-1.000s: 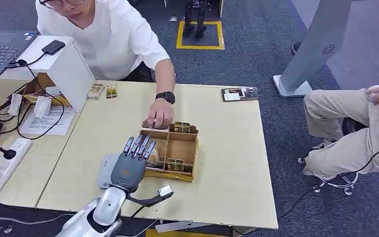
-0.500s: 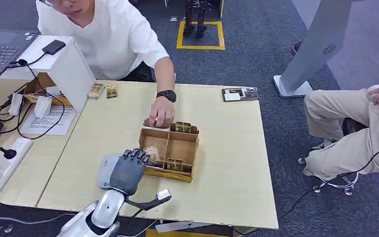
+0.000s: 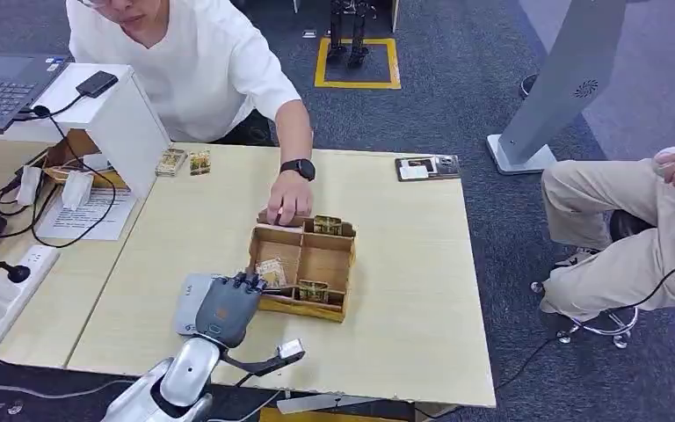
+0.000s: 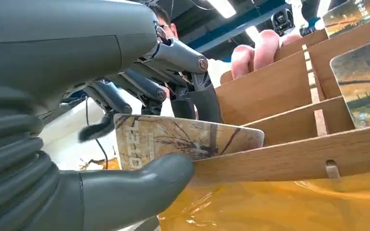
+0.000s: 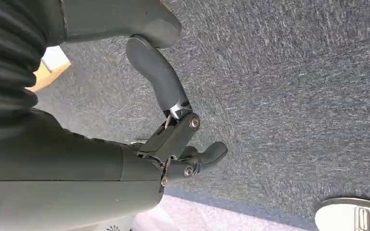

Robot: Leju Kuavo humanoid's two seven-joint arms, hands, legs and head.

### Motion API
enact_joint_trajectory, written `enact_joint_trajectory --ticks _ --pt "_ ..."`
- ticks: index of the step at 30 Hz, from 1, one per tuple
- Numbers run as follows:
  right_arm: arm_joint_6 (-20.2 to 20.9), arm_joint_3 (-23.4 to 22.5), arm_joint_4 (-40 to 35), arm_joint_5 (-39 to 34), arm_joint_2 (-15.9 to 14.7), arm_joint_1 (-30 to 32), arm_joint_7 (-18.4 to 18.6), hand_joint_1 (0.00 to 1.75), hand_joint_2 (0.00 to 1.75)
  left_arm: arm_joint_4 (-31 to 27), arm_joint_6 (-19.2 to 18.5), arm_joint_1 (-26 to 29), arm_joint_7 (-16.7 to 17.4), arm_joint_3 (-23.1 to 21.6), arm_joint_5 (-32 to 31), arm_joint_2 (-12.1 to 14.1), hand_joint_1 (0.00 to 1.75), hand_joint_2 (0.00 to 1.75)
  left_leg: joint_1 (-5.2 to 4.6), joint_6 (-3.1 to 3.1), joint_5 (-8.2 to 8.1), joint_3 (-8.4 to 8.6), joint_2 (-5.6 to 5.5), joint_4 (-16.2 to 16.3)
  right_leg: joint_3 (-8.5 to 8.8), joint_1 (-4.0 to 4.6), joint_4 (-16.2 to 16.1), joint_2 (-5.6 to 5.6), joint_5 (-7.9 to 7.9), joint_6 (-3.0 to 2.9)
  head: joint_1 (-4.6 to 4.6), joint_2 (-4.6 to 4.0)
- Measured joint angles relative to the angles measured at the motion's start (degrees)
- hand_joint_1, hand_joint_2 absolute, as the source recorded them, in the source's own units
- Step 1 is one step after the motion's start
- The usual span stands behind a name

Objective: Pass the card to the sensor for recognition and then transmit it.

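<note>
My left hand (image 3: 226,308) sits at the near-left corner of the wooden tray (image 3: 332,260), fingers curled over its wall, and the wrist view shows the card (image 4: 183,137) pinched between my thumb and the darker fingers (image 4: 147,86), its far end resting against the tray's low front slat. That card stands in the tray's near-left compartment (image 3: 272,271). Tight quarters here: slats on both sides of the card, wall just beneath it. Print on the card's near end shows above my thumb, but I can't read it. A person's hand (image 3: 286,203) presses the tray's far edge at twelve o'clock, smartwatch (image 3: 298,169) on the wrist. More cards stand in the far compartment (image 3: 326,225) and the near one (image 3: 313,291). The grey sensor pad (image 3: 190,303) lies just at nine o'clock of my hand. Open tabletop (image 3: 404,290) stretches at three o'clock. My right hand (image 5: 173,139) hangs over carpet, fingers loosely apart, holding nothing.
</note>
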Motion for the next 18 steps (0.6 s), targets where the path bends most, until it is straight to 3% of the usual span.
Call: enact_joint_trajectory --ticks 6,12,18 --pt "-0.02 0.00 0.00 0.00 0.00 0.00 0.02 0.00 1.75 0.00 1.34 -0.12 0.57 0.46 0.00 -0.11 1.75 1.75 0.00 0.00 0.00 0.01 0.03 0.00 0.01 0.00 0.00 0.04 0.01 -0.01 0.04 0.00" --pt "-0.02 0.24 0.00 0.53 -0.07 -0.19 0.02 0.00 1.75 -1.27 11.87 -2.92 11.65 -0.48 -0.02 2.12 1.75 1.75 0.03 -0.02 0.01 0.02 0.02 0.00 0.00 0.03 0.01 0.02 0.01 -0.01 0.04 0.00" --pt "-0.02 0.33 0.00 0.57 -0.09 -0.32 0.02 0.00 1.75 -2.21 12.48 -5.07 12.57 -1.48 -0.02 3.80 1.75 1.75 0.03 -0.07 0.05 0.03 0.03 0.00 0.00 0.02 0.02 0.05 0.01 -0.02 0.04 0.00"
